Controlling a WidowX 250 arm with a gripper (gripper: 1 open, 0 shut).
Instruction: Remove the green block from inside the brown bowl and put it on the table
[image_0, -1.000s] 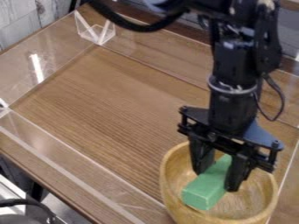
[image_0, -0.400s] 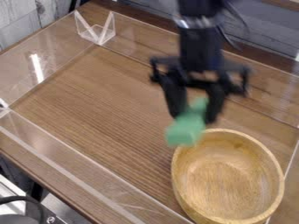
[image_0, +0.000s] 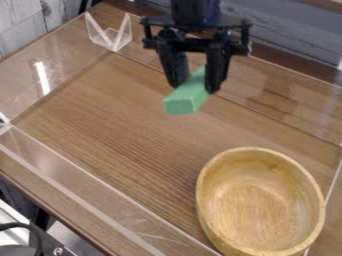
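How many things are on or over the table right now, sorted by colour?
Green: 1, the green block, held in the end effector above the table
Light brown: 1, the brown bowl, nothing in it
Clear: 1, small acrylic stand at the back
Total: 3

Clear acrylic walls (image_0: 60, 70), pale backdrop beyond.

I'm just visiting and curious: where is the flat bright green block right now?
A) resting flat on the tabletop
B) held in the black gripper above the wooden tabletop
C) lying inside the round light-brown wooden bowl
B: the flat bright green block hangs tilted in the black gripper, above the wood-grain tabletop; the round wooden bowl holds nothing.
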